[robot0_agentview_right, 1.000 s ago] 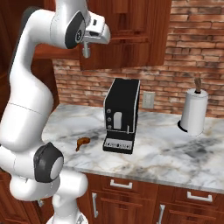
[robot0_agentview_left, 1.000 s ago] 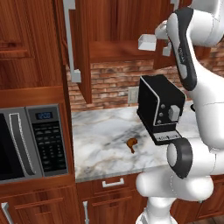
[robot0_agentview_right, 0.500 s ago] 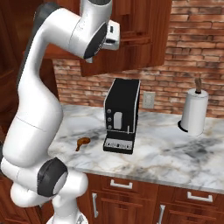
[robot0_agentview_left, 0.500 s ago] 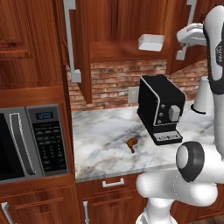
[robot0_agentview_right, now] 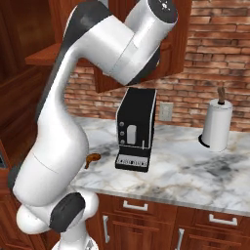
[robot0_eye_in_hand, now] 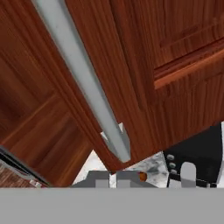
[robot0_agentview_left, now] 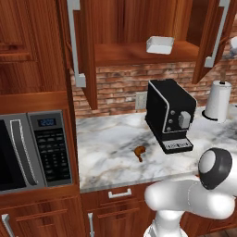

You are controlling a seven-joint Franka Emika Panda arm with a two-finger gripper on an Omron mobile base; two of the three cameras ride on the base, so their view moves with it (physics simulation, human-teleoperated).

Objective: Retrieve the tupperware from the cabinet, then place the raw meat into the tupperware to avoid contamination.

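Left base view, arm swung right since earlier, tupperware unmoved on cabinet shelf

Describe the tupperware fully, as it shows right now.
The tupperware is a small, shallow white rectangular container with low walls, plastic by its look. It sits upright and level on the wooden shelf of the open cabinet, toward the shelf's right, above the coffee machine. Only the shelf touches it.

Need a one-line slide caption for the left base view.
Cabinet open, tupperware on its shelf, raw meat on counter.
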